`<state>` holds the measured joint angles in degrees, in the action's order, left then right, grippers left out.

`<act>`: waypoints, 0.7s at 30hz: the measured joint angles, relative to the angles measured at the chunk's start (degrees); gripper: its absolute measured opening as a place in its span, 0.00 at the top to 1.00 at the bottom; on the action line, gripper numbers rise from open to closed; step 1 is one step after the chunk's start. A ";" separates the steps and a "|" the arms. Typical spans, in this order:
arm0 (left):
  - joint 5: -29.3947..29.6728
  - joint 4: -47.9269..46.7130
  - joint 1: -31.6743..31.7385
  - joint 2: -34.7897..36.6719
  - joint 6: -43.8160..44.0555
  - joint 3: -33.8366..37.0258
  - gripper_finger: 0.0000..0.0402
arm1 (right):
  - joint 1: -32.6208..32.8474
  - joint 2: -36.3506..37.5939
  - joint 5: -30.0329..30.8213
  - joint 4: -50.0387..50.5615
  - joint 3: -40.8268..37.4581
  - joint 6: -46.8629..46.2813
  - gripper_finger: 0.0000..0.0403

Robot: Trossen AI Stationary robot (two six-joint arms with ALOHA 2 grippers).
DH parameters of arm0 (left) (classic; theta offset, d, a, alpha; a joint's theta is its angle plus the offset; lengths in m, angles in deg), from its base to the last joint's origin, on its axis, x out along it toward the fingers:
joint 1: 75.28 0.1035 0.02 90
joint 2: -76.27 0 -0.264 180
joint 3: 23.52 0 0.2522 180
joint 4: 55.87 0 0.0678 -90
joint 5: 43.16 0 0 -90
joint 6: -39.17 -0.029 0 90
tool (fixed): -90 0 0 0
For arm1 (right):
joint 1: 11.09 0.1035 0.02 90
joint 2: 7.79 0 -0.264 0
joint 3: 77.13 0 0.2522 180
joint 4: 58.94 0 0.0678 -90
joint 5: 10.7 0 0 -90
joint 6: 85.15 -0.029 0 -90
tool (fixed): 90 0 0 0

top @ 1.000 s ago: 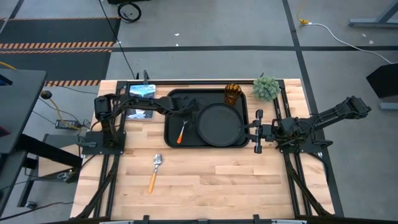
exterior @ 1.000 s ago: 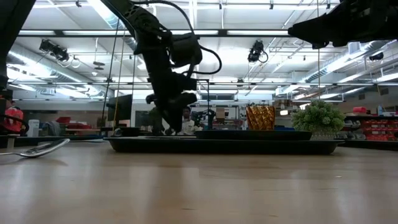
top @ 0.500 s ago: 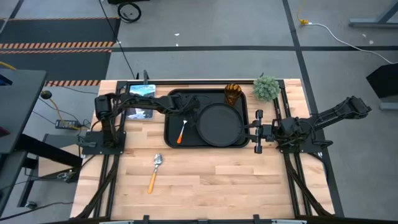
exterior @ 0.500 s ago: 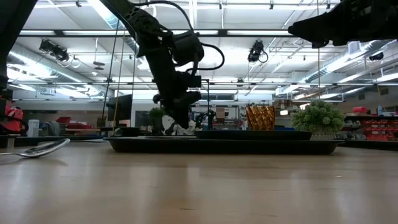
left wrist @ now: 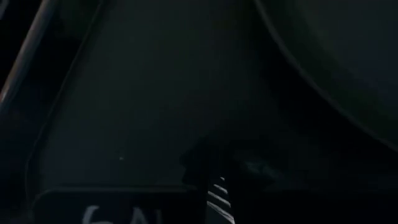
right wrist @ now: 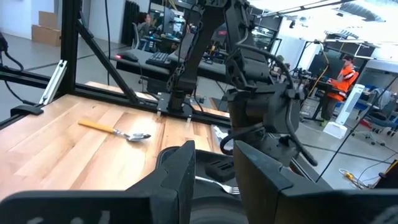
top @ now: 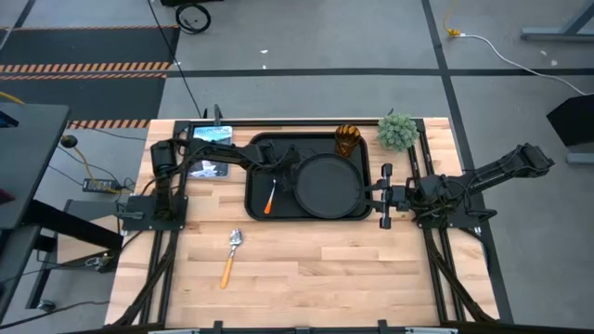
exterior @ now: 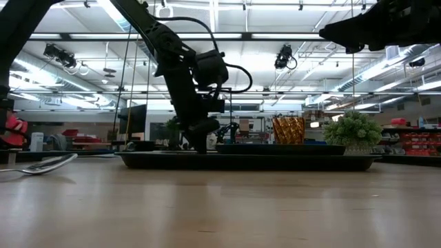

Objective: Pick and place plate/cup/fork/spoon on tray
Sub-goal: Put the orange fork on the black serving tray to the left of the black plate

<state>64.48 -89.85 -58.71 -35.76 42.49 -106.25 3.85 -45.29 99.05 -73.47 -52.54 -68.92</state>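
Observation:
The black tray (top: 258,176) lies at the table's far middle. On it rest the round black plate (top: 327,183), the amber cup (top: 347,141) in its far right corner, and the fork (top: 270,197) with the reddish handle, left of the plate. The spoon (top: 230,255) lies on the bare wood nearer the front. My left gripper (top: 281,167) hangs low over the tray, just beyond the fork's prongs (left wrist: 217,196). My right gripper (top: 385,197) stands open and empty just off the tray's right edge.
A small green potted plant (top: 397,131) stands at the far right, beside the tray's corner. A flat object with a blue picture (top: 210,135) lies at the far left under my left arm. Bare wood stretches across the table's near half around the spoon.
My left gripper has gone toward the table's right edge over the tray, closer to the plate, and a little lower. The fork, the plate, the cup and the spoon have stayed where they were.

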 joint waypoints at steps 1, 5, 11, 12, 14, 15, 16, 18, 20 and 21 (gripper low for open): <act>0.22 -0.29 0.01 0.00 -0.02 0.00 0.88 | 0.00 0.00 0.00 -0.02 0.00 0.00 0.71; 0.66 -1.41 0.01 0.00 -0.16 0.00 0.88 | -0.01 0.00 0.02 -0.09 0.00 0.00 0.71; 0.93 -2.38 0.03 0.00 -0.18 0.00 0.88 | 0.00 0.00 0.01 -0.08 0.00 0.00 0.71; 1.24 -2.61 0.03 0.00 -0.18 0.00 0.88 | 0.00 0.00 0.02 -0.09 0.00 0.00 0.71; 1.93 -2.91 0.03 0.00 -0.20 0.00 0.88 | 0.00 0.00 0.02 -0.07 0.00 0.00 0.71; 2.27 -3.15 0.03 0.00 -0.49 0.00 0.88 | 0.00 0.00 0.02 -0.08 0.00 0.00 0.71; 2.59 -3.52 0.07 0.00 -0.92 0.00 0.88 | 0.00 0.00 0.02 -0.08 0.00 0.00 0.71; 3.13 -4.08 0.10 0.00 -1.24 0.00 0.88 | 0.00 0.00 0.02 -0.07 0.00 0.00 0.71; 3.27 -4.67 0.37 0.00 -1.26 0.00 0.88 | 0.00 0.00 0.02 -0.07 0.00 0.00 0.71; 3.31 -4.94 0.49 0.00 -1.21 0.00 0.88 | 0.00 0.00 0.02 -0.04 0.00 -0.02 0.71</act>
<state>67.79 -94.79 -58.22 -35.76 41.28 -106.25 3.85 -45.29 99.07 -73.52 -52.54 -68.95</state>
